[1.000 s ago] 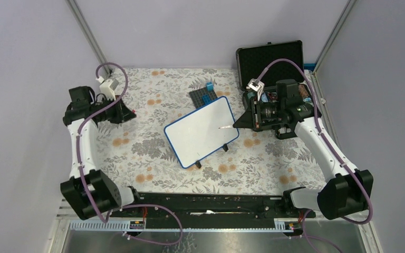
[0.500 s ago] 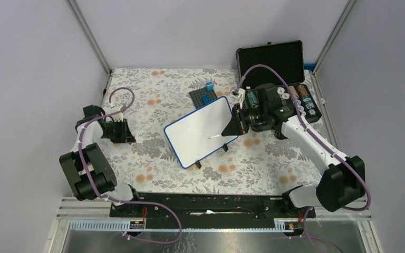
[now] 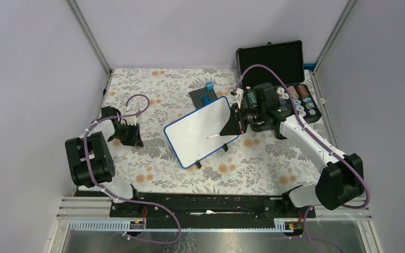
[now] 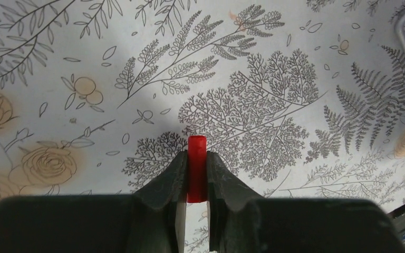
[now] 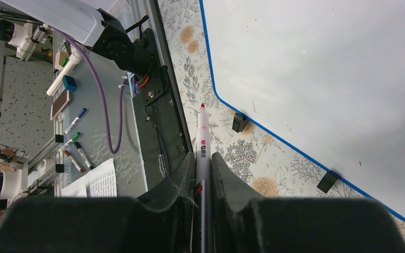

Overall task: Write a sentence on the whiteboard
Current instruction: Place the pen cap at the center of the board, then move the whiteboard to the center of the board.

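Observation:
The whiteboard, white with a thin blue rim and black feet, lies tilted in the middle of the flowered table; its surface is blank. It also shows in the right wrist view. My right gripper is shut on a white marker with an uncapped red tip, which points over the board's right part. My left gripper hangs low over the cloth left of the board. It is shut on a red marker cap.
An open black foam-lined case stands at the back right, with small items in its tray. A dark grey baseplate with a blue block lies just behind the board. Metal frame posts edge the table.
My left arm has folded back and lowered the gripper toward the table. My right gripper has moved left, carrying the marker tip further over the board.

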Robot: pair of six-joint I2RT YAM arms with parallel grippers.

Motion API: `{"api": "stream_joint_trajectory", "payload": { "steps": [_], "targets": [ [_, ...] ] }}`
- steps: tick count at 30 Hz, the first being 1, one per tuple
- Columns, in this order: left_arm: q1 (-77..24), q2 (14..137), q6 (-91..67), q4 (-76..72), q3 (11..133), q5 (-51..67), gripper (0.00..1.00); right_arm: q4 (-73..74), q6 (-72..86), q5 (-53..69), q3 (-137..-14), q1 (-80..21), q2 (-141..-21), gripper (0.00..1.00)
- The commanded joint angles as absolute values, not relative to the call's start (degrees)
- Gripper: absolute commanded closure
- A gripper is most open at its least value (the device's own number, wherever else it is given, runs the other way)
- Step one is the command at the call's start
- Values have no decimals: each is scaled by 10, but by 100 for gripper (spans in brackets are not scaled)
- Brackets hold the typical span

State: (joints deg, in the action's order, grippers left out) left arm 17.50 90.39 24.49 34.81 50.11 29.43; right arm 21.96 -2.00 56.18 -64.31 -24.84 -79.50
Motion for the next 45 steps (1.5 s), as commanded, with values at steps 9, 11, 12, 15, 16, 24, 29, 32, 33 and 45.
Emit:
{"api": "stream_joint_trajectory", "payload": {
  "steps": [9, 11, 12, 15, 16, 24, 29, 32, 33, 45],
  "targets": [
    [154, 909, 244, 337, 505, 279, 55, 205, -25, 583, -654, -256, -800, 100],
    [154, 897, 248, 357, 516, 292, 52, 205, -25, 584, -656, -256, -800, 100],
    [154, 888, 249, 367, 524, 301, 50, 204, -27, 584, -657, -257, -800, 100],
    [167, 862, 261, 422, 572, 368, 48, 205, -32, 580, -659, -257, -799, 100],
    [178, 853, 277, 448, 593, 413, 48, 204, -34, 577, -659, -258, -799, 100],
    [194, 869, 478, 726, 740, 645, 43, 165, -50, 508, -675, -292, -800, 100],
    [140, 868, 519, 765, 740, 695, 38, 158, -73, 445, -720, -327, -821, 100],
    [116, 868, 515, 753, 734, 713, 37, 137, -71, 431, -724, -332, -821, 100],
    [112, 870, 515, 751, 732, 719, 37, 135, -71, 429, -726, -332, -821, 100],
    [13, 868, 264, 471, 688, 670, 44, 154, -71, 485, -747, -330, -816, 100]
  ]
}}
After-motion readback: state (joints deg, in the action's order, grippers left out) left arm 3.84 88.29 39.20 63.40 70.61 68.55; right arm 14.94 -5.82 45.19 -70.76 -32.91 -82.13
